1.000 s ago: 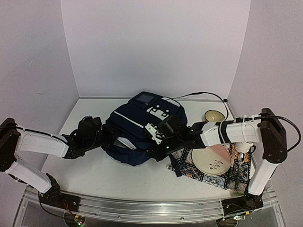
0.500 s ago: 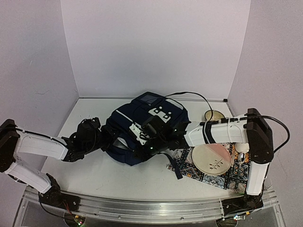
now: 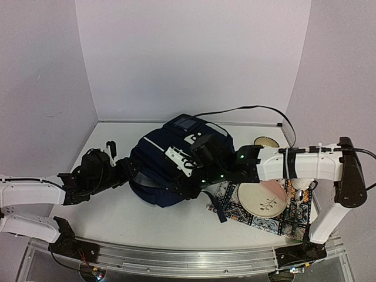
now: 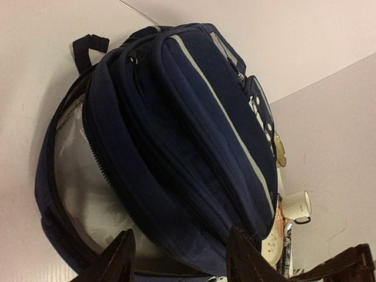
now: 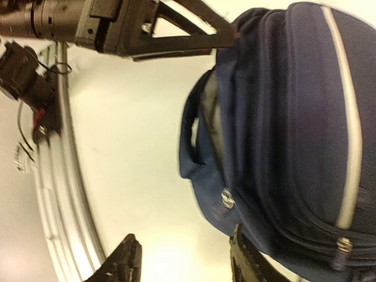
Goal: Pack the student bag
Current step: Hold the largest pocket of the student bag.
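- The student bag [image 3: 157, 154] lies on its side at the centre of the table [image 3: 117, 205]. Its main zip is parted on the lower-left flank, and your left wrist view shows a pale lining [image 4: 88, 194] through the gap.
- Over the last second your left arm has drawn back toward the left edge of the overhead frame. The left fingers [image 4: 119, 263] are now spread and empty, just short of the bag.
- Your right arm swept across the bag's near edge, then eased back to the right. The right fingers [image 5: 124, 259] are likewise spread, with only bare table between them.
- The bag looks slightly flatter than before, though the right arm hides much of it from overhead.
- Nothing holds the mouth open now, so you will likely need to re-grip before anything goes in.
- The plate [image 3: 262, 198] and patterned mat [image 3: 258, 224] sit untouched at lower right.
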You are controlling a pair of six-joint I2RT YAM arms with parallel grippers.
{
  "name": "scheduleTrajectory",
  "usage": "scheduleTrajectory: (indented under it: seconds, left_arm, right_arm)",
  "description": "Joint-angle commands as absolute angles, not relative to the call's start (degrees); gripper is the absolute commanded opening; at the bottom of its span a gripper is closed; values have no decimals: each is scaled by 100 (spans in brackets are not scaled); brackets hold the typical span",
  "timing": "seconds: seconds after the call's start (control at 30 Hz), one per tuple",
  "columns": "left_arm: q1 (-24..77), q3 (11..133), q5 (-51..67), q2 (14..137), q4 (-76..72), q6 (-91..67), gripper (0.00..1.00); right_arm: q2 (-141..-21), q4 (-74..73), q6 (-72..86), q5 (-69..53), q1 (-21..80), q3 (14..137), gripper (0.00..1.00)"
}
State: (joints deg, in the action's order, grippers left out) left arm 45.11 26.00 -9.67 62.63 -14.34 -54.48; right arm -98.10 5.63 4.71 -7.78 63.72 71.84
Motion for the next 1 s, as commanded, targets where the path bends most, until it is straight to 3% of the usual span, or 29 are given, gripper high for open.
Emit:
scheduleTrajectory:
  seconds: [0.0, 0.43, 0.67, 0.73, 0.8, 0.97]
  left_arm:
    - [4604, 2657, -1100, 5868, -671, -4581, 54]
    - [6130, 2609, -2395, 5743, -307, -4395, 56]
    - [6635, 2879, -2769, 6174, -191, -4398, 56]
    - [6751, 3018, -2855, 6303, -125, -4380, 56]
    - [6824, 3109, -2871, 6407, -91, -4381, 56]
    - [6886, 3234, -2789, 6536, -35, -4452, 56]
  right_arm:
    - [-9407, 294, -633, 186, 6378, 6703, 56]
    - [-9981, 972, -2072, 1717, 6342, 6373, 67]
    - [-10545, 1099, -2414, 1793, 6332, 6814, 64]
    - [-10686, 1107, -2450, 1750, 6327, 6956, 59]
    - [-10777, 1105, -2444, 1730, 6316, 7087, 48]
    - [-10616, 1067, -2431, 1511, 6271, 7290, 9]
